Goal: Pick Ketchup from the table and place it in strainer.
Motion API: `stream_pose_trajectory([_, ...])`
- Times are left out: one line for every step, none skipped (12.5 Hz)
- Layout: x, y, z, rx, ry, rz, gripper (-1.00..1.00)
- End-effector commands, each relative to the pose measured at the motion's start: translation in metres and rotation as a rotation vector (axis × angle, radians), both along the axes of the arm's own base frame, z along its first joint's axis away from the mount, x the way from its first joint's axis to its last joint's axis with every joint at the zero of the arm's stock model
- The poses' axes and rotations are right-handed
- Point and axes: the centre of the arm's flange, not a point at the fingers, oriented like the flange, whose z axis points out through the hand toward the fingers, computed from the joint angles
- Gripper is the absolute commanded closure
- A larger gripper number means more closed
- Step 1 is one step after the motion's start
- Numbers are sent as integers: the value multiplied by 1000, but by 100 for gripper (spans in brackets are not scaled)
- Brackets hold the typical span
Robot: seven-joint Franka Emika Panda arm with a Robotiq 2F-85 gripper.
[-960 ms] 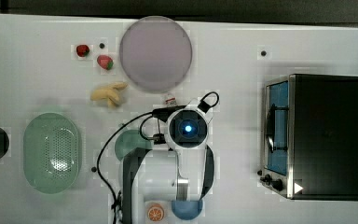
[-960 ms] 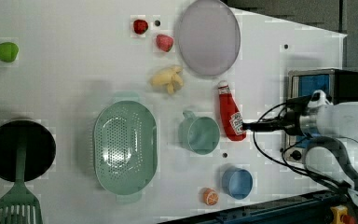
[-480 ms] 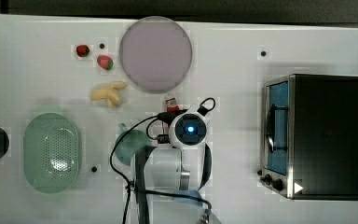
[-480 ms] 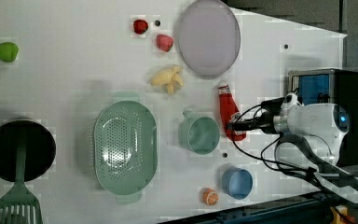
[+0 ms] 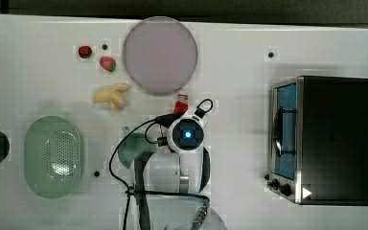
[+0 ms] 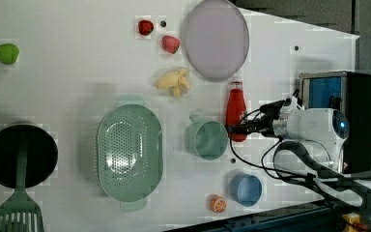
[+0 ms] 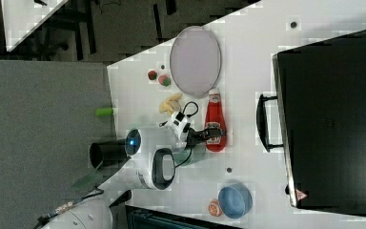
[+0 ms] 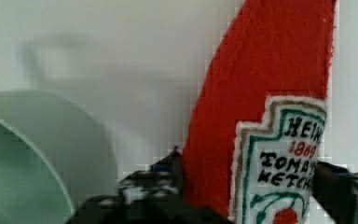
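Ketchup [image 6: 235, 110] lies flat on the table [image 6: 77, 72], at three o'clock of the mug [image 6: 206, 140] in the left view; the arm hides its lower half in the top view. The gripper [image 8: 247, 184] straddles the label, one finger [image 8: 161, 179] touching the bottle's side, the other beside it; a firm clamp cannot be told. Strainer [image 6: 129, 152] sits well apart at the mug's nine o'clock.

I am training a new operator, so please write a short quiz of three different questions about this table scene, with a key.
1. True or false: the red squeeze ketchup bottle already lies in the pale green oval plastic strainer.
2. In the left view, what stands between the strainer and the bottle?
A. a round teal-green mug
B. a small blue bowl
C. a large grey-lilac round plate
3. In the wrist view, where do the fingers of the claw stand relative to the bottle's label?

Key:
1. False; it lies on the white table, and the strainer holds nothing.
2. A, the mug.
3. One on each side of the bottle, at the label.
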Motion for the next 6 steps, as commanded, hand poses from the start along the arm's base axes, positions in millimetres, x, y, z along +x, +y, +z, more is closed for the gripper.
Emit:
stream_pose_trajectory([13, -10, 13, -5, -50, 10, -20])
stream_pose_trajectory([19, -10, 21, -6, -70, 11, -20])
stream_pose_trajectory([25, -10, 33, -9, -92, 11, -20])
stream_pose_trajectory([30, -11, 50, -13, -115, 11, -20])
stream_pose_trajectory([35, -11, 69, -19, -129, 12, -20])
stream_pose_trajectory([39, -10, 94, -25, -136, 14, -20])
